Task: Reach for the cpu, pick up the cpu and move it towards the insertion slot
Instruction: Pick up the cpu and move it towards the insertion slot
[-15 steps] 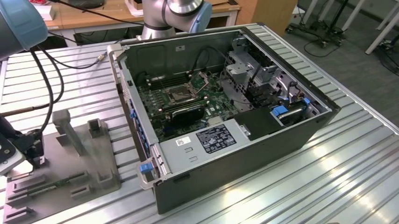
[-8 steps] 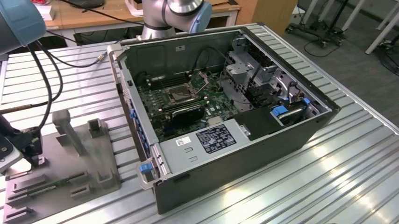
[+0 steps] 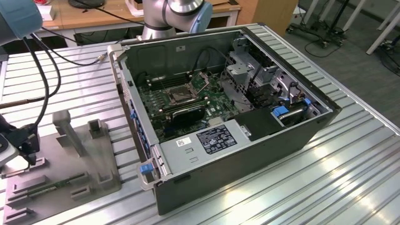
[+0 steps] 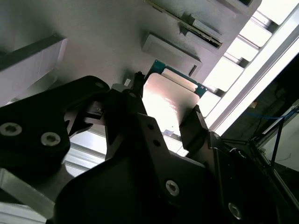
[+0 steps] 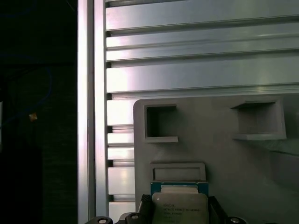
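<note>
Second wrist view shows the gripper [image 4: 164,111] closed on the chip [image 4: 170,93] above the grey tray [image 4: 93,42] near the worktop [image 5: 187,70] edge, pickup seemingly under way; reaching the socket [image 3: 178,96] calls for a level lift

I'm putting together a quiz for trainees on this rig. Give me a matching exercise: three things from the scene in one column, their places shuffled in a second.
Things:
1. cpu
2. insertion slot
3. green circuit strip

Places:
A. on the board inside the open computer case
B. lying on the grey tray
C. held between the fingers of the hand

Pairs: 1-C, 2-A, 3-B
</note>
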You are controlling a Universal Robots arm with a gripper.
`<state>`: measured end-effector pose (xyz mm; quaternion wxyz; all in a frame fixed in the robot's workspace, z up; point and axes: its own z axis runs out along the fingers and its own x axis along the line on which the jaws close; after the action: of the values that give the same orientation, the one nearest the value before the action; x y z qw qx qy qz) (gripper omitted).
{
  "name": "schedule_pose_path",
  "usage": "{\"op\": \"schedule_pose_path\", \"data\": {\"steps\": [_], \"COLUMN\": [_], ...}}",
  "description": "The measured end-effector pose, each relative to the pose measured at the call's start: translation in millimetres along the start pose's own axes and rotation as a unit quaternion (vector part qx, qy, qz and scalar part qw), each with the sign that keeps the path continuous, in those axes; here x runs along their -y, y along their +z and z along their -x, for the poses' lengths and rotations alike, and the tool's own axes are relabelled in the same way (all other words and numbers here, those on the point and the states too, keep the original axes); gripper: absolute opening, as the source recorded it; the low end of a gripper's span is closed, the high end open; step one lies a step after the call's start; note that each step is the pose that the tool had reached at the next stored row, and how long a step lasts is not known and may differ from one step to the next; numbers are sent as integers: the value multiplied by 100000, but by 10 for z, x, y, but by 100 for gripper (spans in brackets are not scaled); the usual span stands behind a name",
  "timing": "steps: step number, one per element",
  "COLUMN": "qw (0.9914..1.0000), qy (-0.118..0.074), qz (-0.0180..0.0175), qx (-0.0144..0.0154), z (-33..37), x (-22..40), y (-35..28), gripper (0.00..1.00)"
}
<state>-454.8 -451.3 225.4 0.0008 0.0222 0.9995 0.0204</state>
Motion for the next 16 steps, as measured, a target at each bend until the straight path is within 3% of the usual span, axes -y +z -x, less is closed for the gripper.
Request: {"op": "schedule_pose_path", "data": {"steps": [16], "qw": [100000], "qy": [11], "qz": [3], "qx": [3], "z": [0], "x": [-10], "y": [-238], "gripper": [55]}}
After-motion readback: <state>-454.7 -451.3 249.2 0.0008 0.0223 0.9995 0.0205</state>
